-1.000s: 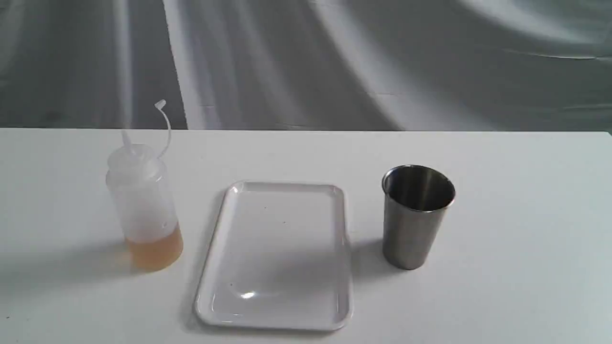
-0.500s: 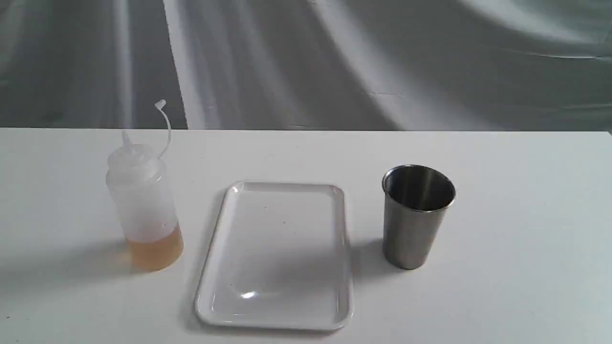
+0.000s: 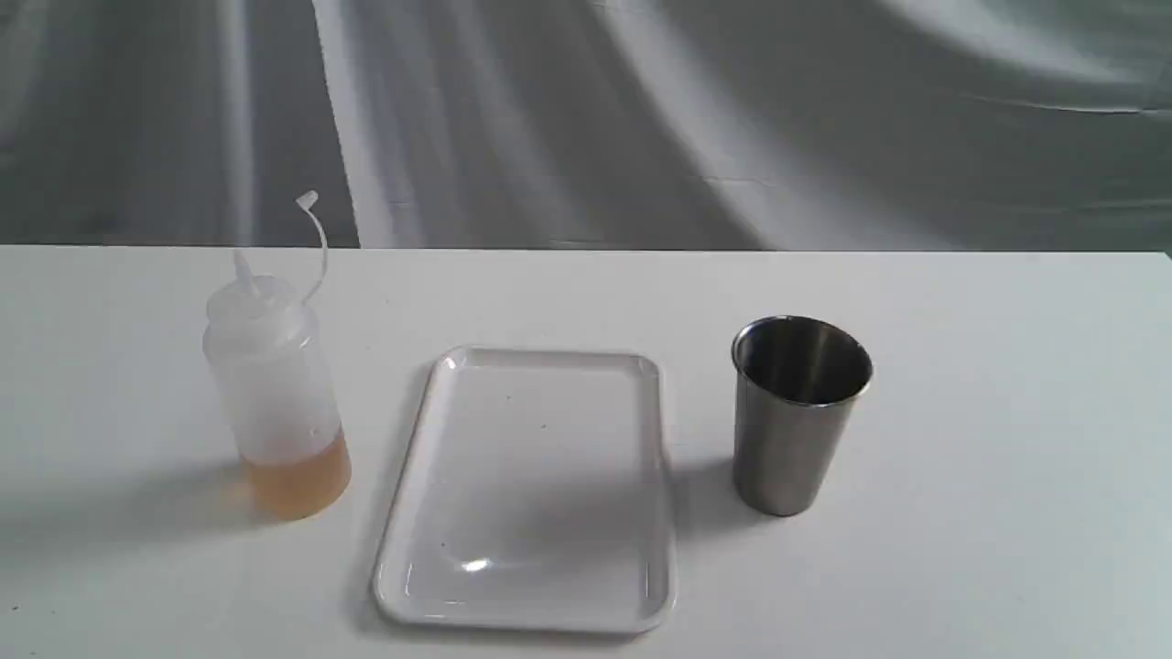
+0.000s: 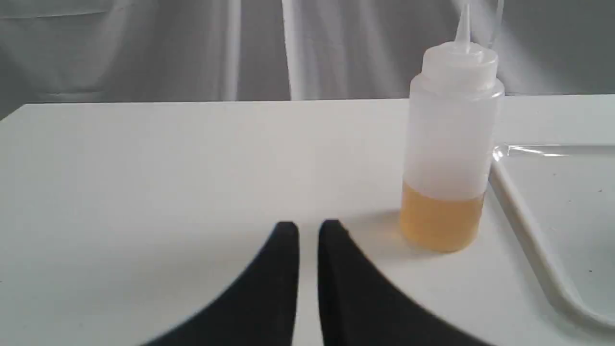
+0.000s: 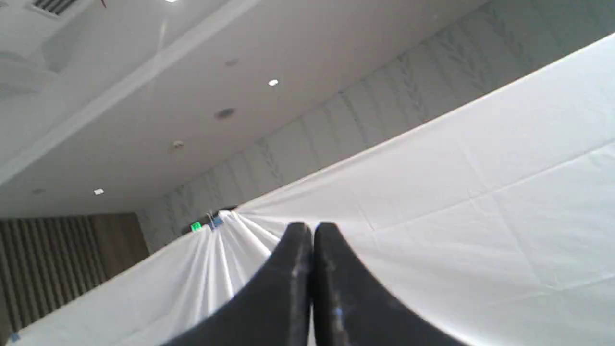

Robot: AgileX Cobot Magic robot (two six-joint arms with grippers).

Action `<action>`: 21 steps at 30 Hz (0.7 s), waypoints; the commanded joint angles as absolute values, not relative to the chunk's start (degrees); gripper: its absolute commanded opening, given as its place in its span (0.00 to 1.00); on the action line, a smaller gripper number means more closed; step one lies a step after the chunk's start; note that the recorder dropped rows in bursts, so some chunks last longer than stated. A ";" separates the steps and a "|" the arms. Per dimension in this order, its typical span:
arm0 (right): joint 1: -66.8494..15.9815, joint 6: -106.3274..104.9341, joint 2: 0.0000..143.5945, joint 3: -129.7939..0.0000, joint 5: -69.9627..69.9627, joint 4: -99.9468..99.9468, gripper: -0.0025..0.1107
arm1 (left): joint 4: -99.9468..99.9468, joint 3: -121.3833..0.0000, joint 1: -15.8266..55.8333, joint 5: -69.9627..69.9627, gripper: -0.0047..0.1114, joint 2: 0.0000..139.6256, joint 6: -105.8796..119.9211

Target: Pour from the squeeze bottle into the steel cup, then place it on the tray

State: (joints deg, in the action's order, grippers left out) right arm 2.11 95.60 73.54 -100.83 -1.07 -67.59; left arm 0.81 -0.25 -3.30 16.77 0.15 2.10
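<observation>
The squeeze bottle stands upright at the left of the white table, with amber liquid in its bottom part and its small cap hanging off on a tether. The white tray lies flat in the middle with nothing on it. The steel cup stands upright to the tray's right. Neither arm shows in the exterior view. In the left wrist view my left gripper hovers low over the table, short of the squeeze bottle, its fingers a narrow gap apart and holding nothing. My right gripper is shut on nothing and points up at the backdrop.
A grey-white cloth backdrop hangs behind the table's far edge. The tray's rim runs close beside the bottle. The right wrist view shows only draped white cloth, a ceiling and a wall.
</observation>
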 commanded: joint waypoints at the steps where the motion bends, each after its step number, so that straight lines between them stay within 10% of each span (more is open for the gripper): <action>1: -1.63 71.00 77.07 -100.78 -5.16 -50.75 0.02 | 1.19 0.00 -3.31 16.28 0.11 0.00 1.95; 11: -16.73 23.44 87.10 -100.78 -11.21 -29.01 0.02 | 1.19 0.00 -3.31 16.28 0.11 0.00 1.85; 21: -22.61 19.71 91.80 -94.41 -13.16 -24.79 0.02 | 1.19 0.00 -3.31 16.28 0.11 0.00 1.96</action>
